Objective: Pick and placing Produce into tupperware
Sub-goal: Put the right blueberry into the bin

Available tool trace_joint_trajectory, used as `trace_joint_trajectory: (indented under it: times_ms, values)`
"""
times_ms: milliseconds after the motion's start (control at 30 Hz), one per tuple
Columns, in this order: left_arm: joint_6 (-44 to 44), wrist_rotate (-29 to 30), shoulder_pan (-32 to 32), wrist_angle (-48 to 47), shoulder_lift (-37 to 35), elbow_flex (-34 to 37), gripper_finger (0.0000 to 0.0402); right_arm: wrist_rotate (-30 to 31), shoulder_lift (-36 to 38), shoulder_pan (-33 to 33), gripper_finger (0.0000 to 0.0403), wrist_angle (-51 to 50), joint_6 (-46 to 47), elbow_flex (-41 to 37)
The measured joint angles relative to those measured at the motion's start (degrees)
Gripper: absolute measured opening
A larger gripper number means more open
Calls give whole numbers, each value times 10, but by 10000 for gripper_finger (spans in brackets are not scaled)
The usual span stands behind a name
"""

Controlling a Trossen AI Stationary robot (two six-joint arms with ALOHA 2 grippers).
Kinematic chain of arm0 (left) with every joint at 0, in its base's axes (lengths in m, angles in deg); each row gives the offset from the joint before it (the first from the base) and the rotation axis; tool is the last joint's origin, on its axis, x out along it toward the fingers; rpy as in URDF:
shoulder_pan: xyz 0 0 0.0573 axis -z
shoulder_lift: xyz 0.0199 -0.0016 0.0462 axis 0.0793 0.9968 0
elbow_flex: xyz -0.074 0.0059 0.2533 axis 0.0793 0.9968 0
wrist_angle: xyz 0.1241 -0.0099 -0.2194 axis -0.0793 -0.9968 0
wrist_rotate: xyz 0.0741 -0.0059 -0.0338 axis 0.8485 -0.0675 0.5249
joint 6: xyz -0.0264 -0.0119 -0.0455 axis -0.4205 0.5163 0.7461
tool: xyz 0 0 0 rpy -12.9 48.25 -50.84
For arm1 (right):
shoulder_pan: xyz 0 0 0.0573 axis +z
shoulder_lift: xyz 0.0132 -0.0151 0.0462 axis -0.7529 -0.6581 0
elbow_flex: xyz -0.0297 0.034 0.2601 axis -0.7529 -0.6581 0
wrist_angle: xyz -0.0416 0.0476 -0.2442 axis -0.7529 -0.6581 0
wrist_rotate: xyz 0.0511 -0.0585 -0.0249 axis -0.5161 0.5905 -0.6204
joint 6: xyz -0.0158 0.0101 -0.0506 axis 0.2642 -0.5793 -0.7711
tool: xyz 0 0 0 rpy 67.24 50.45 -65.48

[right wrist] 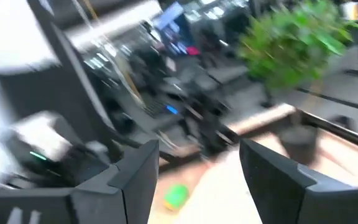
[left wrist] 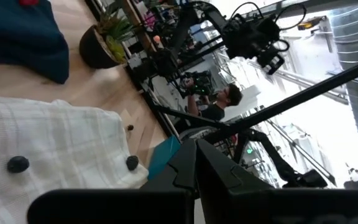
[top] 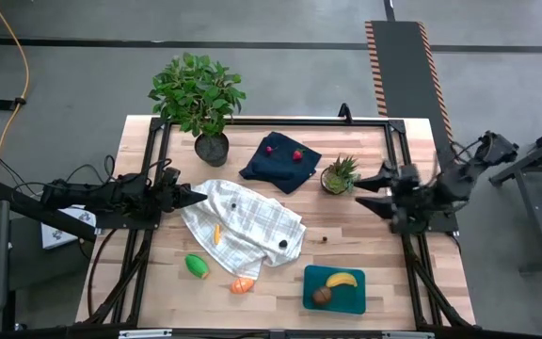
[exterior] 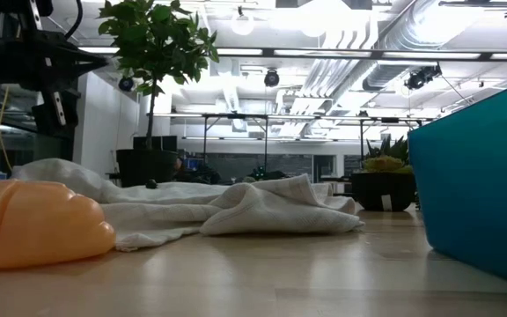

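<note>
Stock check for you, places taken from the two grippers.

Already in the tupperware, which sits at the table's front edge, nearer the right gripper than the left:
- yellow banana
- brown round piece

Still out on the table:
- green piece and orange piece, both on bare wood at the front, on the left gripper's side, well apart from it.
- a second orange piece lying on the checked cloth, which starts just beside the left gripper's tip.
- two red berries on the dark navy cloth, between the two grippers and toward the back.
- a few small dark items on the checked cloth; too small to say what they are.

Tools:
- Right gripper: fingers apart, holding nothing, hovering just beside the small spiky potted plant.
- Left gripper: fingers drawn together, nothing between them.

By your count that is two pieces in, at least five to go; judge the task under halfway.
</note>
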Motion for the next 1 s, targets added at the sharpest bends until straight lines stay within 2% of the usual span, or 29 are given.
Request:
trace_joint_trajectory:
  times_ms: [100, 200, 433, 567, 700, 900, 1000]
  values:
    - [-4, 0, 0, 0, 0, 0, 1, 1, -17, -45, 215, -61, 19, -1]
    - [-5, 0, 0, 0, 0, 0, 1, -27, -27, -100, 215, -91, 28, -1]
    - [-9, 0, 0, 0, 0, 0, 1, -162, -29, -235, 215, -78, 11, -10]
    - [-15, 0, 0, 1, 0, 0, 1, -207, -9, -275, 215, -26, 31, -69]
    - [-16, 0, 0, 1, 0, 0, 1, -213, 20, -278, 215, 41, 60, -131]
    - [-16, -2, 0, 1, 0, 0, 1, -206, 36, -239, 215, 35, 84, -155]
    - [-20, -2, 0, 1, 0, 0, 1, -182, 35, -206, 215, 15, 84, -157]
